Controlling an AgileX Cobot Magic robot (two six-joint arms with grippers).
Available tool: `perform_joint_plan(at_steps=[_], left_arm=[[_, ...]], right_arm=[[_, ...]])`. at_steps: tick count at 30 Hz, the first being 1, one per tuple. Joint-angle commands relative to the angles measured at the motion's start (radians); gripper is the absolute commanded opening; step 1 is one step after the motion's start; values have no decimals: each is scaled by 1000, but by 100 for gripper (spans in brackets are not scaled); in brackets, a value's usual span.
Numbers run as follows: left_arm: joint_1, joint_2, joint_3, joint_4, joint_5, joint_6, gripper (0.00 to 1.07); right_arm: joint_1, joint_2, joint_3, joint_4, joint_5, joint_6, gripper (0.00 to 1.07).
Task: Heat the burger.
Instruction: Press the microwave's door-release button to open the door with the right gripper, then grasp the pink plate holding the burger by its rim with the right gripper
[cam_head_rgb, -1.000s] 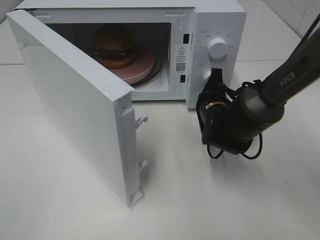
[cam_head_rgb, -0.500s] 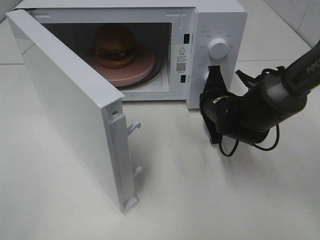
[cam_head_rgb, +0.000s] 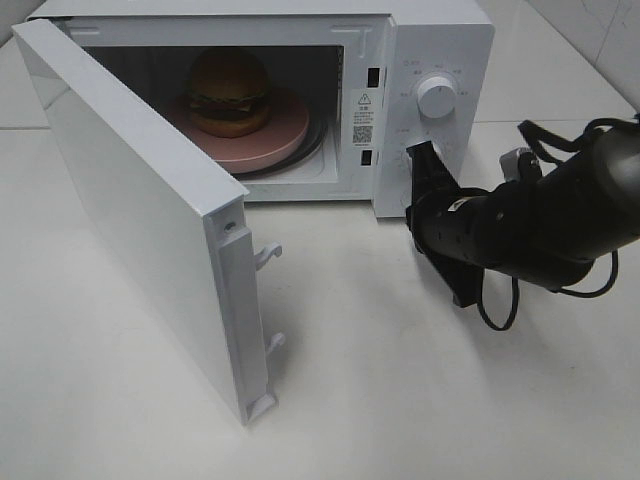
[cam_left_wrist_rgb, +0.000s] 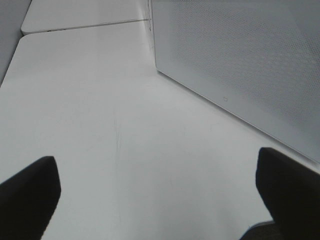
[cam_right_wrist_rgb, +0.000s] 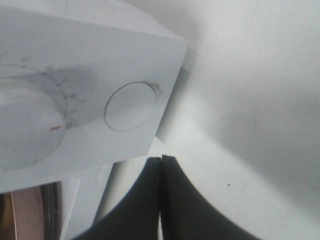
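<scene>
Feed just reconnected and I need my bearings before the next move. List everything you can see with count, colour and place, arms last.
microwave: one, white, back of the table
door: one, white, swung open toward the front left
burger: one, golden-brown bun with green lettuce, on the plate inside the microwave
plate: one, pink, inside the microwave
upper dial: one, white, control panel
lower dial: one, white, panel below the upper dial
round button: one, white, panel corner beside the lower dial
sticker: one, white with black print, frame right of the cavity
table: one, white
left gripper: one, dark, open, above the table near the door
right gripper: one, black, shut, tip by the panel's bottom edge
</scene>
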Motion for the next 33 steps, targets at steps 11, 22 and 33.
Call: perform_joint_plan(at_steps=[11, 22, 33], left_arm=[[1, -16, 3, -7, -8, -5, 100], [1, -16, 3, -7, -8, -4, 100], [1, -16, 3, -7, -8, -4, 100]], right_arm=[[-3, -194, 13, -15, 425, -669, 0], [-85, -244, -47, -194, 821, -866, 0], [-85, -246, -224, -488, 1209, -978, 0]])
